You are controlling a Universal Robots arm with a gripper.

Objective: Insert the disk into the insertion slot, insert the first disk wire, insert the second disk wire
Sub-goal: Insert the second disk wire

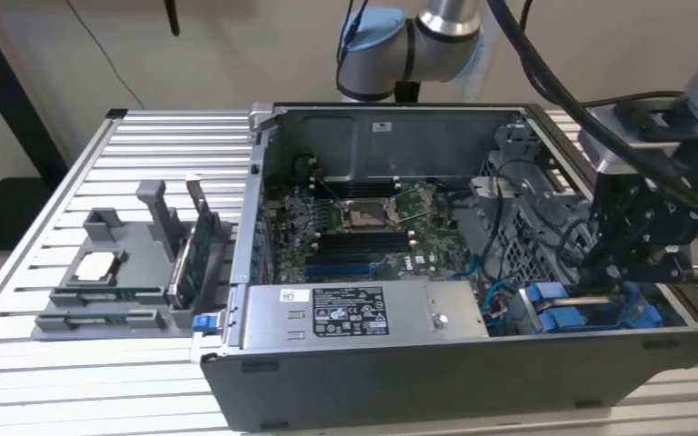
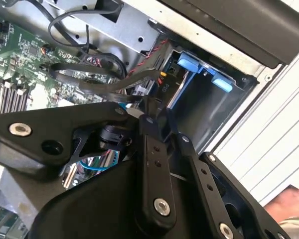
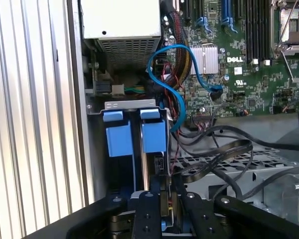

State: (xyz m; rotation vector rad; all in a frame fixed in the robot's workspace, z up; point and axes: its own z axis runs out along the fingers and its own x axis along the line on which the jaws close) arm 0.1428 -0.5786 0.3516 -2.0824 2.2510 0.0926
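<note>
Judging from how things lie, the first step looks done: the disk (image 3: 150,149) stands edge-up inside the insertion slot (image 3: 120,104), at the corner of the computer case (image 1: 446,381) beside the power-supply box (image 1: 355,311). The wire steps seem to be the work in hand, and whether either wire is already seated cannot be told.

The case is the biggest thing here, a dark grey steel shell lying open on a ribbed aluminium table (image 1: 143,154), its floor taken up by a green motherboard (image 1: 362,227) dense with slots and a square bare socket. The power-supply box is dull sheet metal with a perforated end. The slot is a grey bay with glossy blue plastic clips (image 3: 119,140) at its mouth; the same blue tabs show in the second wrist view (image 2: 188,62). A thin bright blue data cable (image 3: 164,64) loops from the board toward the bay, among flat black ribbon cables (image 3: 214,154).

The gripper (image 3: 164,206), matt black with bolted linkage arms, sits low over the disk's rear edge. Its jaws stand narrow, pinched on a small dark wire connector (image 3: 164,201) with red and yellow strands.
</note>
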